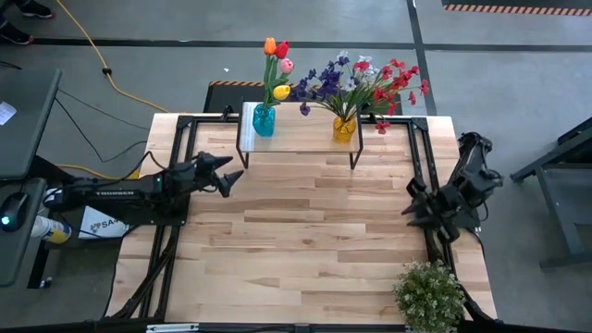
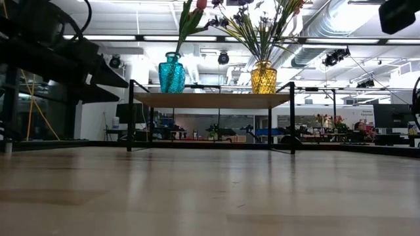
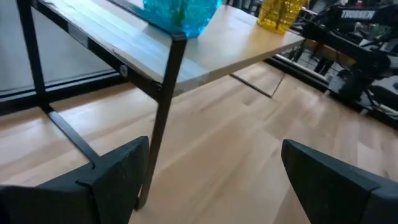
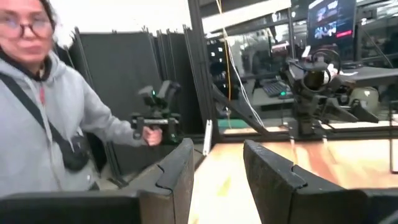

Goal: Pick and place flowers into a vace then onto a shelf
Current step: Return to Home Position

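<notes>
Pale wood table [image 1: 305,240], low shelf [image 1: 301,137] holding blue vase [image 1: 264,120] of tulips [image 1: 277,55], yellow vase [image 1: 344,128] of mixed flowers [image 1: 370,83], left pincer [image 3: 216,149] spread wide, empty, right pincer [image 4: 217,146] parted, empty.

The tabletop [image 1: 305,240] is pale blond wood in long striped planks, and the shelf [image 1: 296,143] at its far edge has a similar light wood top on black legs. A turquoise vase [image 1: 264,120] carries orange, red, pink and yellow tulips [image 1: 277,60] on green stems, and an amber-yellow vase [image 1: 343,128] carries purple, white and red sprays [image 1: 365,83]. The potted plant [image 1: 428,294] at the tabletop's near right corner is pale green; the left pincer [image 3: 216,144] and right pincer [image 4: 217,144] are black.
</notes>
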